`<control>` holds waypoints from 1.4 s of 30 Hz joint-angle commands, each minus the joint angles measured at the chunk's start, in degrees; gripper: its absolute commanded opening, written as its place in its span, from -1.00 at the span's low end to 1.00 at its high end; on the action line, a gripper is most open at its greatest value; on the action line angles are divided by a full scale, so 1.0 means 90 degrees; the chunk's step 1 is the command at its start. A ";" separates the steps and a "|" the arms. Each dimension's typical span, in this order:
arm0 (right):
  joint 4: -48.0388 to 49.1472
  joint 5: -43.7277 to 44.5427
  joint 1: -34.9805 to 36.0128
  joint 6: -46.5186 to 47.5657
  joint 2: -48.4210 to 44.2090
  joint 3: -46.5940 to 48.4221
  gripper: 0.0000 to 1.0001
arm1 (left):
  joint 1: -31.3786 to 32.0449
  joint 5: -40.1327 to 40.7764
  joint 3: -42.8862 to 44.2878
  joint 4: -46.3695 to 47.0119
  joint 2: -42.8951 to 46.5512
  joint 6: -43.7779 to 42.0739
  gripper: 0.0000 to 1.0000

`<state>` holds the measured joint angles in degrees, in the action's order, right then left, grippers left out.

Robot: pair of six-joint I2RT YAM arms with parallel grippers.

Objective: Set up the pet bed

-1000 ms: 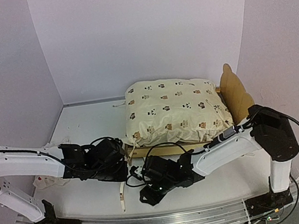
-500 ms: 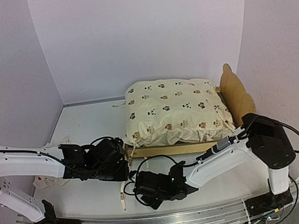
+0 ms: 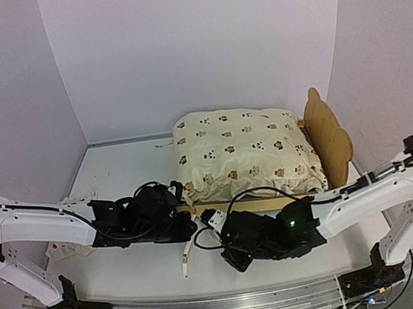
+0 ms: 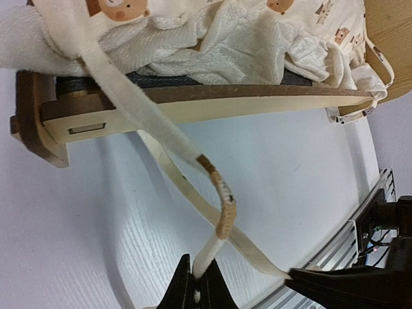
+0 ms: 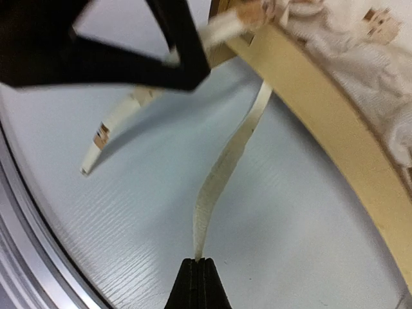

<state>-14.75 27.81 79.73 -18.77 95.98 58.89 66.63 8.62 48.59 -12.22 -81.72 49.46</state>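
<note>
Pet bed (image 3: 329,137), the small light plywood frame with a bear-ear headboard, stands toward the back right of your white worktop (image 3: 124,170). Its headboard is at the right and its long side rail faces the arm bases. A cream ruffled cushion printed with small bear faces (image 3: 237,154) lies on top of it, covering the base and bulging over the near rail. Two ties run down in front of that rail. Your left jaws are closed on the tan-patched cream strap (image 4: 223,215), pinching it just below the patch. Your right jaws are closed on the plain cream strap (image 5: 225,164), gripping its end. Both sets of jaws sit close together near the rail's left end. Beneath your left arm (image 3: 39,224) lies a crumpled white cloth (image 3: 66,251), partly hidden.
</note>
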 commanded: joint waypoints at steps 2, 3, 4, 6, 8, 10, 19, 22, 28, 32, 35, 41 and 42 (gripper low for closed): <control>0.0058 0.0399 -0.0024 0.0268 -0.0972 -0.0268 -1.00 | -0.0012 -0.0181 -0.0183 0.1334 -0.0121 0.0481 -0.93; 0.0060 0.0416 -0.0028 0.0280 -0.1061 -0.0301 -1.00 | -0.0014 -0.0186 -0.0308 0.1624 -0.0073 0.0625 -0.94; 0.0058 0.0423 -0.0037 0.0290 -0.1146 -0.0332 -1.00 | -0.0005 -0.0149 -0.0448 0.1870 -0.0005 0.0782 -0.94; 0.0057 0.0453 -0.0040 0.0307 -0.1268 -0.0370 -1.00 | 0.0072 0.0114 -0.0916 0.2394 0.0230 0.1148 -0.95; 0.0058 0.0487 -0.0045 0.0354 -0.1335 -0.0386 -1.00 | 0.0158 0.0296 -0.1455 0.3357 0.0567 0.1453 -0.95; 0.0057 0.0534 -0.0043 0.0411 -0.1351 -0.0350 -1.00 | 0.0164 0.0416 -0.1701 0.3733 0.0699 0.1553 -0.94; 0.0057 0.0621 -0.0108 0.0579 -0.1186 -0.0069 -1.00 | 0.0177 0.0509 -0.2626 0.6036 0.0557 0.1669 -0.90; 0.0057 0.0601 -0.0137 0.0583 -0.1122 -0.0024 -1.00 | 0.0170 0.0702 -0.3070 0.7041 0.0415 0.1799 -0.88; 0.0062 0.0570 -0.0148 0.0546 -0.1051 0.0018 -1.00 | 0.0172 0.0449 -0.2826 0.6002 0.0372 0.1720 -0.77; 0.0058 0.0466 -0.0148 0.0466 -0.1001 -0.0001 -1.00 | 0.0216 0.0583 -0.2466 0.3636 0.0758 0.1845 -0.45; 0.0057 0.0300 -0.0154 0.0397 -0.0896 0.0059 -1.00 | 0.0228 0.0682 -0.2553 0.2652 0.1040 0.2082 -0.09; 0.0057 -0.0095 -0.0156 0.0359 -0.0615 0.0321 -1.00 | 0.0243 0.0928 -0.2196 0.0549 0.1449 0.2191 0.09; 0.0057 -0.0139 -0.0154 0.0353 -0.0586 0.0355 -1.00 | 0.0243 0.1021 -0.2097 0.0096 0.1500 0.2190 0.10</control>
<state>-14.67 29.26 78.43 -14.60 89.51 58.82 68.58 14.24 24.81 7.38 -71.11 67.91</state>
